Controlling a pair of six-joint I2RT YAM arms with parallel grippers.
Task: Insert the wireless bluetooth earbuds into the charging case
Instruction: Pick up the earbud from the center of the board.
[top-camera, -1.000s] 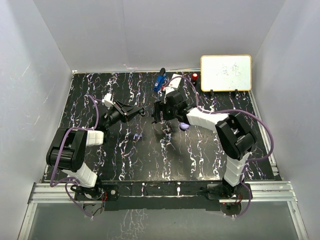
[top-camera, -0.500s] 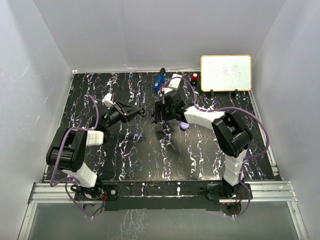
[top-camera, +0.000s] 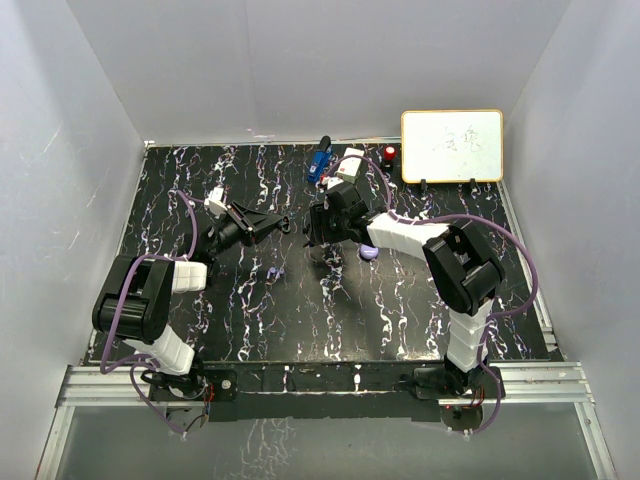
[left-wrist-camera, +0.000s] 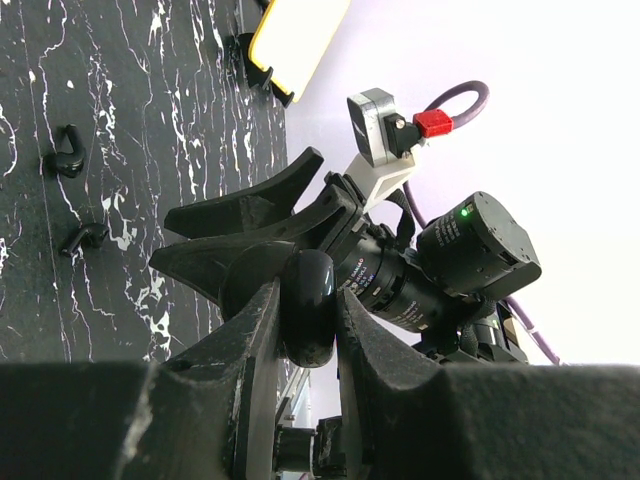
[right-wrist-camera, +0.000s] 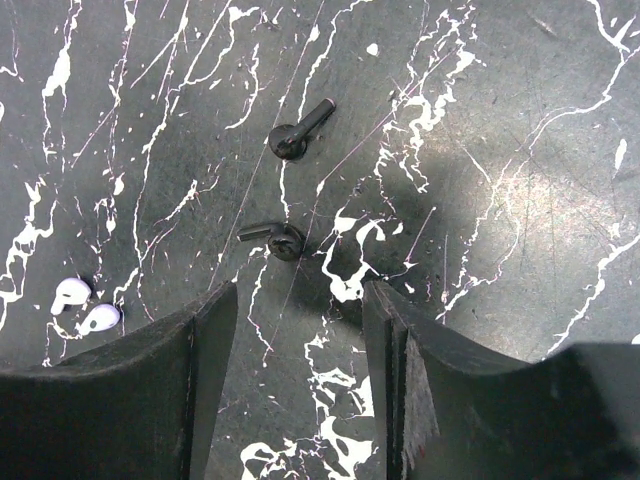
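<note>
My left gripper (left-wrist-camera: 308, 312) is shut on a black round charging case (left-wrist-camera: 308, 290) and holds it above the table; in the top view it (top-camera: 284, 225) is left of centre. My right gripper (right-wrist-camera: 300, 300) is open and empty, hovering above the table just near of two black earbuds (right-wrist-camera: 298, 130) (right-wrist-camera: 276, 241). The two earbuds also show in the left wrist view (left-wrist-camera: 68, 163) (left-wrist-camera: 85, 236). A pale lilac earbud pair (right-wrist-camera: 84, 306) lies to the left, and shows in the top view (top-camera: 275, 272). The right gripper (top-camera: 318, 237) faces the left one closely.
A lilac round case (top-camera: 367, 252) sits beside the right arm's wrist. A blue tool (top-camera: 320, 161) and a red-topped object (top-camera: 389, 153) lie at the far edge. A whiteboard (top-camera: 452, 146) stands at the back right. White walls surround the table.
The right arm has shifted slightly left, its gripper staying open over the black earbuds. The left gripper has kept its hold on the black case and barely moved.
</note>
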